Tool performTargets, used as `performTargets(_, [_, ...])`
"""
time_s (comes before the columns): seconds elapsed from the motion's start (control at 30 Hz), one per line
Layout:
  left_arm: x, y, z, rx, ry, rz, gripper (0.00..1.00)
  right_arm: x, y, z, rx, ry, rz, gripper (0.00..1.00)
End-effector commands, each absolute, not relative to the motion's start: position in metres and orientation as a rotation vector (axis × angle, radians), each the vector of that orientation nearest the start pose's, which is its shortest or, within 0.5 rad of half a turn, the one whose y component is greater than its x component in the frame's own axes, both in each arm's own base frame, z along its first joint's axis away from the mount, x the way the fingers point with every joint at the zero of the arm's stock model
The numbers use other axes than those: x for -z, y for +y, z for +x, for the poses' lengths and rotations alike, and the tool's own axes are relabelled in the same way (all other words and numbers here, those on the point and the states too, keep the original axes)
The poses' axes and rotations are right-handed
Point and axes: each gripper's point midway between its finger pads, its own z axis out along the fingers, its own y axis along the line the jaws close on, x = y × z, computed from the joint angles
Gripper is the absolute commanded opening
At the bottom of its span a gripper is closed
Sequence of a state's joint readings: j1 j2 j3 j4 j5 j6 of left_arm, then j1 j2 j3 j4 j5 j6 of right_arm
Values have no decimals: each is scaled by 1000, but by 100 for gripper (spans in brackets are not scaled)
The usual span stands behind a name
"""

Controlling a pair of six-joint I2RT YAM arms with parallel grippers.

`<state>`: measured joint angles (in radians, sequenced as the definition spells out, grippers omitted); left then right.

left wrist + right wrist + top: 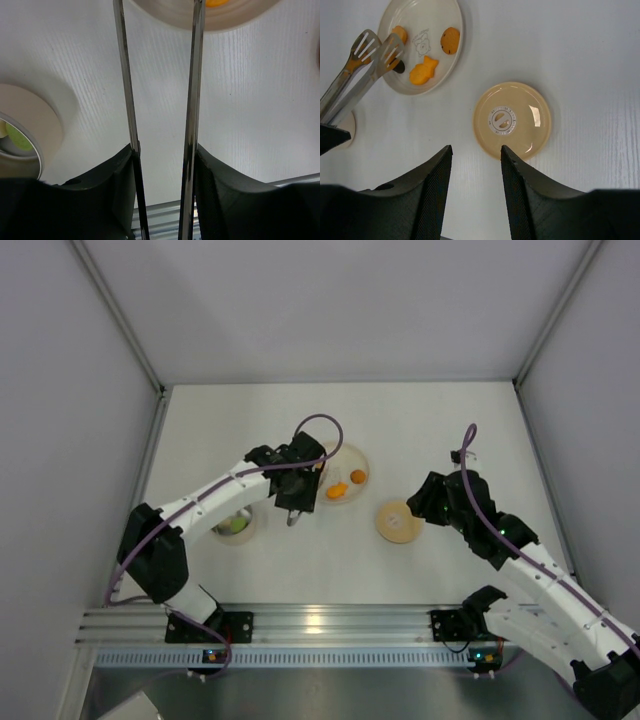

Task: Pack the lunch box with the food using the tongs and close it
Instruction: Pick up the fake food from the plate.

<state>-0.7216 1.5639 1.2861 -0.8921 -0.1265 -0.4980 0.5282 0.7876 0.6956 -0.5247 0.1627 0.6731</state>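
White table (330,550), grey walls (330,310). Left gripper (162,150) pinches the tongs (192,100); right gripper (476,155) gapes empty, tan lid (511,120) just ahead.

Top external looks down from high above, taking in the whole table (450,430). Left wrist sits low and close, facing along the tongs (192,100). Right wrist hangs higher over the lid (512,120). All three probably share one plate (235,20).
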Motion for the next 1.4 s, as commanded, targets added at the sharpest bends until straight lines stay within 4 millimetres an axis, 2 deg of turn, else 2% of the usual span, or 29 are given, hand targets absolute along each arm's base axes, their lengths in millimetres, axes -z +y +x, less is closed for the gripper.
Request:
performTargets(0.0, [-125, -228, 265, 207, 2678, 265, 49, -182, 137, 234, -516, 2176, 227, 44])
performTargets(0.63, [-106, -234, 286, 150, 2698, 253, 52, -181, 138, 235, -511, 2180, 217, 44])
performTargets(1.37, [-116, -255, 290, 326, 2707, 242, 46, -179, 137, 234, -512, 2180, 215, 44])
